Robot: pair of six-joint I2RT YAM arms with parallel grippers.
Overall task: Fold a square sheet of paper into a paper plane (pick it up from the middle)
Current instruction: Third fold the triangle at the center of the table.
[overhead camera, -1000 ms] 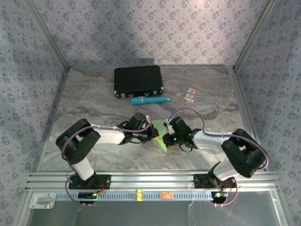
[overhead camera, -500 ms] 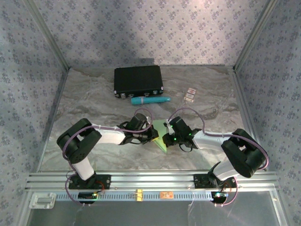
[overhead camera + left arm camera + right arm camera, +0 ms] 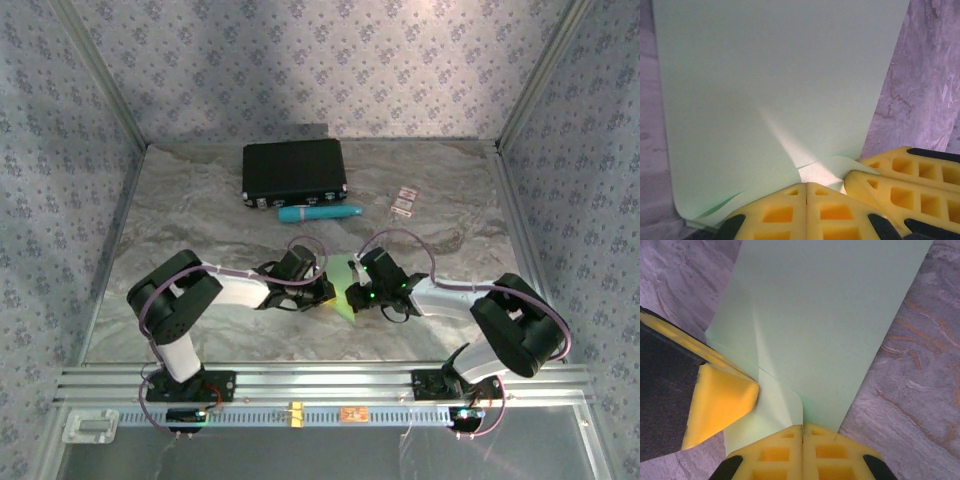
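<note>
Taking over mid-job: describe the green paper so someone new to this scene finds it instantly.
Start at the black case at the back of the table and come toward the arms, past the teal tube. Where the left end effector and right end effector meet, tips shut, lies the paper. It is the only thin, flat, pale green thing; the tube is darker and round.

Paper (image 3: 347, 308) mid-surface (image 3: 200, 220), between left hand (image 3: 328, 292) and right hand (image 3: 353, 296); case (image 3: 294, 170) behind; tube (image 3: 320, 213) before case; cards (image 3: 404, 201) right of tube.
</note>
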